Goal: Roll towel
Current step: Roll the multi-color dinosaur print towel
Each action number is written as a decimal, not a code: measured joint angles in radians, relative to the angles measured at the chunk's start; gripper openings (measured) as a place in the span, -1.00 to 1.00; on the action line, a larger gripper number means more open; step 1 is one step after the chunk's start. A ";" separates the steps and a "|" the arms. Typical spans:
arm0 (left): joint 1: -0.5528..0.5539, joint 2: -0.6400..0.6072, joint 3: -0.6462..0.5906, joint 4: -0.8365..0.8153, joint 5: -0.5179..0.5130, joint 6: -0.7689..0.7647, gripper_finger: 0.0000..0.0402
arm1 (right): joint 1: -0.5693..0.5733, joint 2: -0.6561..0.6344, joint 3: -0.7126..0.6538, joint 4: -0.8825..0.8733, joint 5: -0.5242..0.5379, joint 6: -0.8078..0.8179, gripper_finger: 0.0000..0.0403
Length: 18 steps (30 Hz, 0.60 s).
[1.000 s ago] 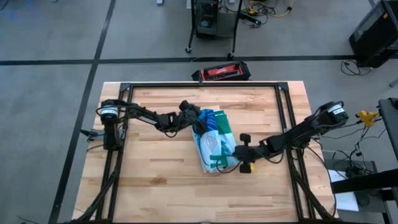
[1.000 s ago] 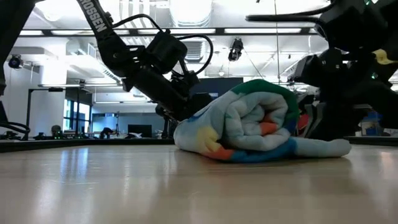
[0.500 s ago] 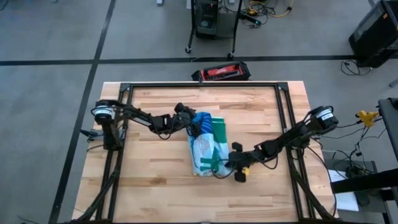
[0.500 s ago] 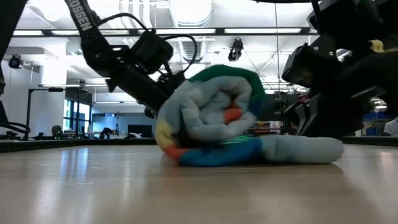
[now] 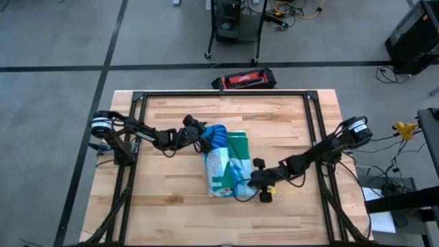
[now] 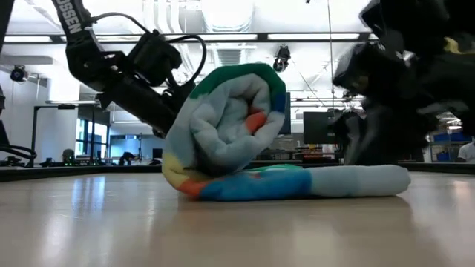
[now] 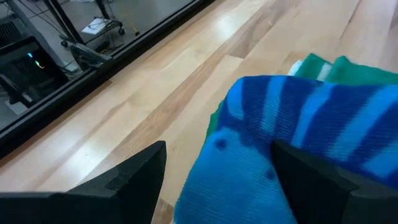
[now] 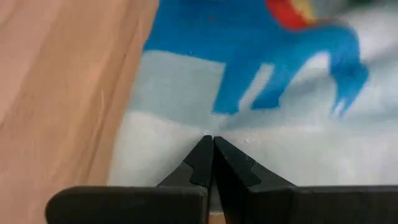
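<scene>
Wooden tabletop [image 5: 164, 185] is carrying the work, framed by black rails, with grey floor around it. Left gripper [image 5: 201, 140] is standing with fingers [image 7: 134, 177] spread wide around the far end of the towel [image 5: 225, 163] (whether the pads are pressing the cloth cannot be told). Right gripper [image 8: 209, 144], fingers pressed together, is touching its tip to the flat tail of the cloth. Rolling is in hand: most of the towel is forming a thick coil at mid-table, a short flat strip remaining toward the right arm. Next, the coil probably needs turning over that strip, evenly at both ends, so it does not skew. Beyond the table, ceiling lights and monitors are showing in an open workshop
</scene>
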<state>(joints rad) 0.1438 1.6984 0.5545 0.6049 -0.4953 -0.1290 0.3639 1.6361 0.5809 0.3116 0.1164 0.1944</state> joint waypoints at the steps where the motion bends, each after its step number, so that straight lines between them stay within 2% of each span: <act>1: -0.001 0.003 0.000 0.003 0.000 -0.002 0.36 | -0.006 -0.008 0.010 0.005 0.004 -0.016 -1.00; 7: -0.013 0.014 -0.001 0.012 0.005 0.030 0.36 | -0.025 -0.040 0.057 0.016 0.035 -0.113 -1.00; 12: -0.044 0.013 -0.003 0.069 0.010 0.115 0.36 | -0.020 -0.052 0.134 0.033 0.125 -0.236 -1.00; 18: -0.062 0.015 0.004 0.089 0.042 0.145 0.36 | -0.024 0.011 0.197 0.239 0.139 -0.392 -1.00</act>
<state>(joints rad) 0.0821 1.7136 0.5587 0.6936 -0.4534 0.0160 0.3401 1.6476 0.7783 0.5502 0.2554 -0.1974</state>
